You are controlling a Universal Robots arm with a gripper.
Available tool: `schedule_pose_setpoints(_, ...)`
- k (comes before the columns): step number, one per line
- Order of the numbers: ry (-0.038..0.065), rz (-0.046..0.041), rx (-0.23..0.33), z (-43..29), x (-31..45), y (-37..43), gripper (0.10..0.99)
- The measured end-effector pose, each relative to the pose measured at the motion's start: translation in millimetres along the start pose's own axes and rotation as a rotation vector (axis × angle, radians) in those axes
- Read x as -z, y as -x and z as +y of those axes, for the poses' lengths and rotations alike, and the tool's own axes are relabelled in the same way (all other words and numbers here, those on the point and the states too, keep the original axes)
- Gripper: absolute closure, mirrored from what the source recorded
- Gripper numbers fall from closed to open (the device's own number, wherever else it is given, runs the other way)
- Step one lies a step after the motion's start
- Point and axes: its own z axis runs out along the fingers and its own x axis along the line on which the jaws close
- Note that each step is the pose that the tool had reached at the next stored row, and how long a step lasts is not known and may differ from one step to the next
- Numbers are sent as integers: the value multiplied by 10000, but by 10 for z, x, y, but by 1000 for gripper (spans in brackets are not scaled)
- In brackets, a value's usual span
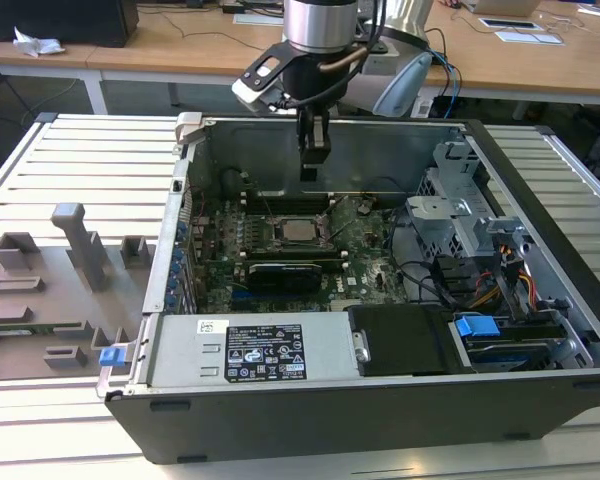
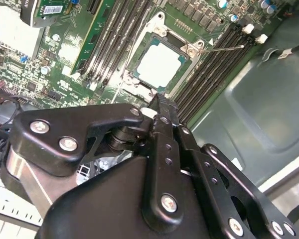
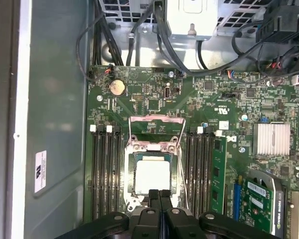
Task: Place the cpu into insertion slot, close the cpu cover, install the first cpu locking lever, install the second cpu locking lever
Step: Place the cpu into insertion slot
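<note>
Slatted grey table [image 1: 80, 160]; black claw [image 3: 159, 193] closed, empty, over silver-topped square cpu [image 3: 152, 175], apparently seated; off-centre descent could scrape it.

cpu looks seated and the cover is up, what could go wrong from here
1. The gripper, shut, hangs over the edge of the cpu sitting in the insertion slot. A straight descent might press on the chip rather than the cpu cover.
2. The cover stands open, and a thin locking lever sticks out over the memory slots. A sideways sweep could snag or bend it.
</note>
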Motion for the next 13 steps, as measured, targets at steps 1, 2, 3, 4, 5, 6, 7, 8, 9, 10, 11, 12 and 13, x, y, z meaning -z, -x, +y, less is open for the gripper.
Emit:
schedule_pose_setpoints(1,0,0,0,1,21,0,980)
schedule_pose_setpoints(2,0,-1,0,1,51,1,980)
schedule_pose_setpoints(3,1,-1,0,2,91,2,980)
schedule_pose_setpoints(4,0,-1,0,3,120,3,980)
schedule_pose_setpoints(5,0,-1,0,4,161,4,980)
schedule_pose_setpoints(6,1,-1,0,4,179,4,980)
schedule_pose_setpoints(7,2,2,0,4,180,4,980)
schedule_pose_setpoints(8,1,0,0,4,181,4,980)
schedule_pose_setpoints(9,1,0,0,4,182,4,980)
schedule_pose_setpoints(10,1,0,0,4,182,4,980)
schedule_pose_setpoints(11,1,0,0,4,182,4,980)
schedule_pose_setpoints(12,0,-1,0,4,183,4,980)
schedule_pose_setpoints(13,0,0,0,4,184,4,980)
